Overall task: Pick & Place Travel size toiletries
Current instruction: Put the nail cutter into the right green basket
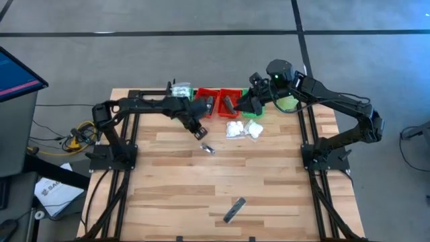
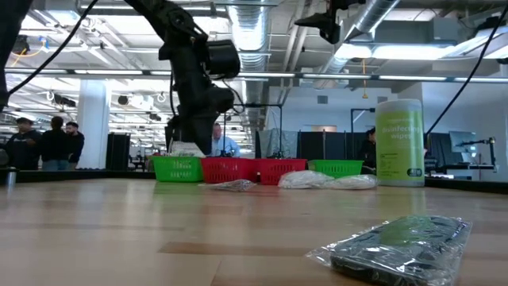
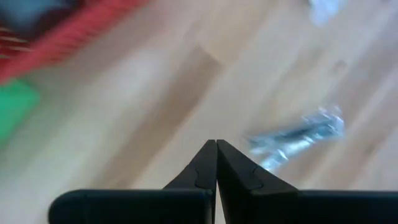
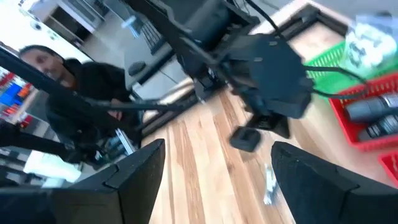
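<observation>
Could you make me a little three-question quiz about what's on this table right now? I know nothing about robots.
1. True or false: the left tool is shut and holds nothing.
2. Which lies nearest the table's front edge? A) white packets B) the dark wrapped bar C) the silvery tube
3. Fill in: the right tool is ____ above the red trays.

Key: 1 true; 2 B; 3 open.
</observation>
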Controlling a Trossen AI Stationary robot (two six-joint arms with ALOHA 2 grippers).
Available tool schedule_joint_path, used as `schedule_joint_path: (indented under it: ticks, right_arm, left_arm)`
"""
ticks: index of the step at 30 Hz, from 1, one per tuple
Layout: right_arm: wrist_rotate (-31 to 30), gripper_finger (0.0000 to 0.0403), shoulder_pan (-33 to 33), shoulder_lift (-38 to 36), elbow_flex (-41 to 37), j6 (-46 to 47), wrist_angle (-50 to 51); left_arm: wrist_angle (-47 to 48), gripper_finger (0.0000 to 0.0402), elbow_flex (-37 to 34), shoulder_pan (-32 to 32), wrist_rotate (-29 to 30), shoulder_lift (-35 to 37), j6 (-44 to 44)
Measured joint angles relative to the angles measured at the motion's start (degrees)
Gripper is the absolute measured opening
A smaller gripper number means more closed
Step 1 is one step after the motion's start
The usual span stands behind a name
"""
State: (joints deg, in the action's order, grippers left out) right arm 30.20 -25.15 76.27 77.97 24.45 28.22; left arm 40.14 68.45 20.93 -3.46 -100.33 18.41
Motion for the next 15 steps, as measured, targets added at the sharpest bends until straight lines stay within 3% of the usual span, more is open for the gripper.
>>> schedule_joint_path:
  ticks: [10, 15]
  right_arm:
    - [-0.1, 0.0281, 2.2, 0.0, 0.0, -1.0, 12.7]
    - [-3.7, 0.0281, 5.9, 0.0, 0.0, 2.5, 16.8]
  left_arm:
    - [-1.5, 0.0, 0.0, -9.8, 0.0, 0.0, -5.1]
    - [-6.9, 0.0006, 0.0, -12.1, 2.1, 0.0, -12.0]
